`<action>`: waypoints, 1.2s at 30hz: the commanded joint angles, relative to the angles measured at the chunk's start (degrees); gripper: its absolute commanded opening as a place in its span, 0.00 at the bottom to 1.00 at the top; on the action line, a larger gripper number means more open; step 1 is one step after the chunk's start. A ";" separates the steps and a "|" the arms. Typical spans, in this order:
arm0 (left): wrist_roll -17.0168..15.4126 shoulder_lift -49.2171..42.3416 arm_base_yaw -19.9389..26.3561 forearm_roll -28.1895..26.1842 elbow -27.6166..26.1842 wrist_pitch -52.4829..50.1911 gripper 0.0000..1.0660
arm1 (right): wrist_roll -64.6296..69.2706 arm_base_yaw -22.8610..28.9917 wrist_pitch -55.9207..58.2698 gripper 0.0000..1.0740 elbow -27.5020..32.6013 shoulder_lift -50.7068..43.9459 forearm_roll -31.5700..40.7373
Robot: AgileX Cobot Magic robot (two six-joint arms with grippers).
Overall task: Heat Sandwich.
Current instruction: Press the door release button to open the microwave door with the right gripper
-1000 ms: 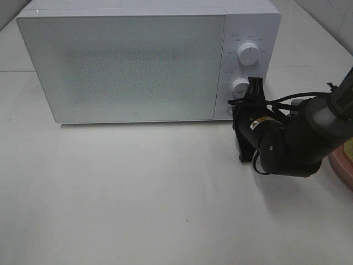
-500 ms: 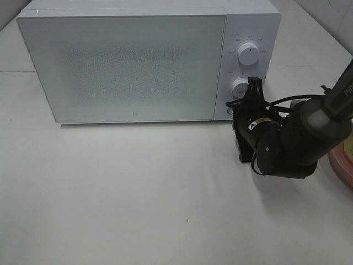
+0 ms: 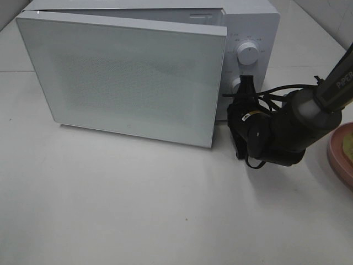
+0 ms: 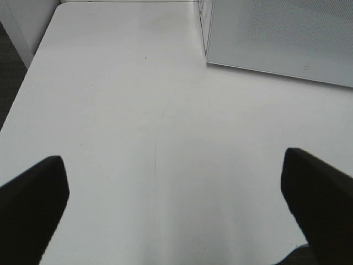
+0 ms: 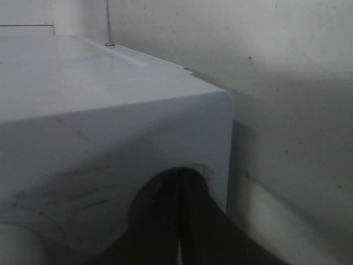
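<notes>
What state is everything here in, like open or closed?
Microwave door: ajar, its right edge swung out from the body.
Right hand: shut, tips at the microwave's control panel.
Left hand: open, holding nothing, above the table.
Pink plate: on the table, mostly cut off at the view's edge.

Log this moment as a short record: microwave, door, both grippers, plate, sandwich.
microwave: white, standing on the table
door: ajar, its right edge standing off the body
right gripper: shut, tips at the control panel
left gripper: open, empty, above the table
plate: pink, mostly cut off at the high view's right edge
sandwich: only a pale sliver shows on the plate
</notes>
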 commanded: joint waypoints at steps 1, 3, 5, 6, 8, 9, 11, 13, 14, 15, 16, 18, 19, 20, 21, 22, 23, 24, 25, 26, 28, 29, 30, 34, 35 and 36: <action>0.06 0.00 -0.29 0.00 -0.46 0.40 0.94 | -1.43 -3.50 -15.41 0.00 -7.68 -0.63 -4.98; 0.06 0.00 -0.29 0.00 -0.46 0.40 0.94 | -1.43 -3.50 -15.24 0.00 -7.85 -0.63 -5.04; 0.06 0.00 -0.29 0.00 -0.46 0.40 0.94 | -1.43 -3.50 -14.44 0.00 -7.85 -0.63 -5.04; 0.06 0.00 -0.29 0.00 -0.46 0.40 0.94 | -1.43 -3.50 -14.44 0.00 -7.85 -0.63 -5.04; 0.06 0.00 -0.29 0.00 -0.46 0.40 0.94 | -1.43 -3.50 -14.44 0.00 -7.85 -0.63 -5.04; 0.06 0.00 -0.29 0.00 -0.46 0.40 0.94 | -1.43 -3.50 -14.44 0.00 -7.85 -0.63 -5.04; 0.06 0.00 -0.29 0.00 -0.46 0.40 0.94 | -1.43 -3.50 -14.44 0.00 -7.85 -0.63 -5.04; 0.06 0.00 -0.29 0.00 -0.46 0.40 0.94 | -1.43 -3.50 -13.69 0.00 -7.85 -0.63 -5.10; 0.06 0.00 -0.29 0.00 -0.46 0.40 0.94 | -1.43 -3.50 -13.29 0.00 -7.85 -0.63 -5.27; 0.06 0.00 -0.29 0.00 -0.46 0.40 0.94 | -1.43 -3.50 -13.01 0.00 -7.85 -0.63 -5.39; 0.06 0.00 -0.29 0.00 -0.46 0.40 0.94 | -1.43 -3.50 -13.01 0.00 -7.85 -0.63 -5.39; 0.06 0.00 -0.29 0.00 -0.46 0.40 0.94 | -1.38 -3.50 -11.97 0.00 -7.85 -0.69 -5.96; 0.06 0.00 -0.29 0.00 -0.46 0.40 0.94 | -1.32 -3.50 -11.75 0.00 -7.85 -0.69 -6.30; 0.06 0.00 -0.29 0.00 -0.46 0.40 0.94 | -1.15 -3.50 -11.57 0.00 -7.85 -0.69 -6.53; 0.06 0.00 -0.29 0.00 -0.46 0.40 0.94 | -1.15 -3.50 -11.57 0.00 -7.85 -0.69 -6.53; 0.06 0.00 -0.29 0.00 -0.46 0.40 0.94 | -0.97 -3.50 -11.34 0.00 -7.62 -0.80 -6.70; 0.06 0.00 -0.29 0.00 -0.46 0.40 0.94 | -0.97 -3.44 -11.23 0.00 -7.51 -0.80 -6.70; 0.06 0.00 -0.29 0.00 -0.46 0.40 0.94 | -0.97 -3.44 -10.89 0.00 -7.51 -0.80 -6.82; 0.06 0.00 -0.29 0.00 -0.46 0.40 0.94 | -0.97 -3.44 -10.89 0.00 -7.51 -0.80 -6.82; 0.06 0.00 -0.29 0.00 -0.46 0.40 0.94 | -0.97 -3.44 -10.31 0.00 -7.51 -0.80 -6.82; 0.06 0.00 -0.29 0.00 -0.46 0.40 0.94 | -0.63 -3.44 -8.42 0.00 -7.33 -0.80 -7.10; 0.06 0.00 -0.29 0.00 -0.46 0.40 0.94 | -0.46 -3.38 -8.37 0.00 -7.05 -0.80 -7.22; 0.06 0.00 -0.29 0.00 -0.46 0.40 0.94 | -0.46 -3.38 -8.37 0.00 -7.05 -0.80 -7.22; 0.06 0.00 -0.29 0.00 -0.46 0.40 0.94 | 0.80 -3.38 -8.37 0.00 -5.21 -0.80 -7.39; 0.06 0.00 -0.29 0.00 -0.46 0.40 0.94 | 0.80 -3.38 -8.37 0.00 -5.21 -0.80 -7.39; 0.06 0.00 -0.29 0.00 -0.46 0.40 0.94 | 1.60 -3.38 -8.14 0.00 -4.47 -0.80 -7.96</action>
